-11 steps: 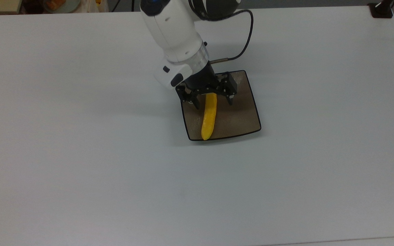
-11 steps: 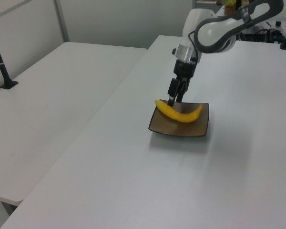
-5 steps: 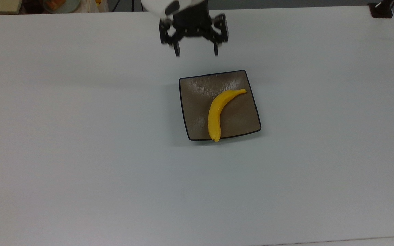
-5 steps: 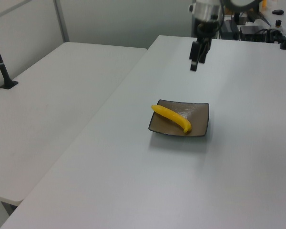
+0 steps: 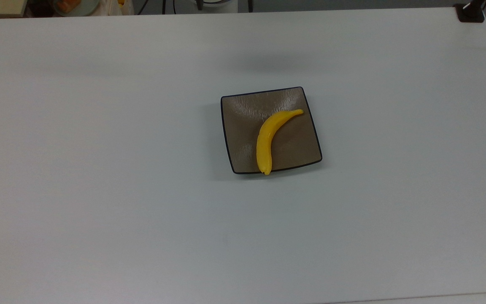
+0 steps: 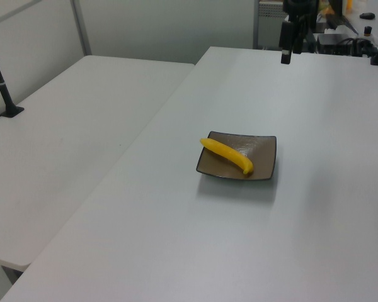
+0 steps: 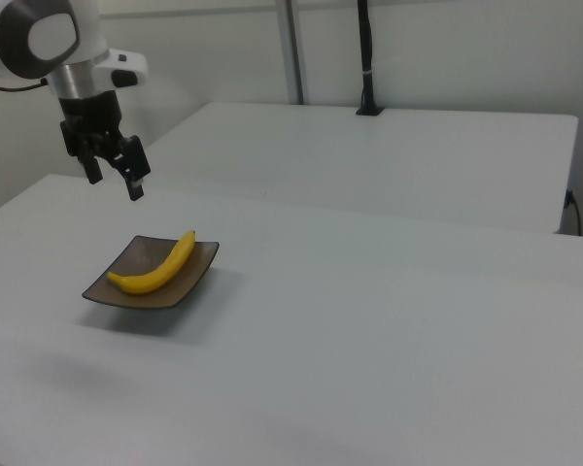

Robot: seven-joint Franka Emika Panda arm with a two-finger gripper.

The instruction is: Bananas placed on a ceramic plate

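Gripper (image 7: 115, 179) of mine hangs high above the tabletop (image 5: 99, 169), near its far edge in the top view, fingers spread and holding nothing; in the right view I see both fingers (image 7: 135, 190) apart with air between them. It is well apart from the plate (image 5: 243, 118) and up and off to the right view's left of it.

Below, the banana (image 5: 266, 139) lies on the plate, near the middle of the tabletop. Its thin end points toward the plate's far right corner in the top view, and its blunt end sits on the near rim, poking just over it. Task looks done to me.

Should I take it up again, I judge the banana light, stiff and smooth-skinned, so likely slippery under hard pads. I would close across the thick middle of the curve, jaws square to its length, not on the tapered ends, where it could squirt out. The plate looks glossy and shallow, and may slide if I nudge it.
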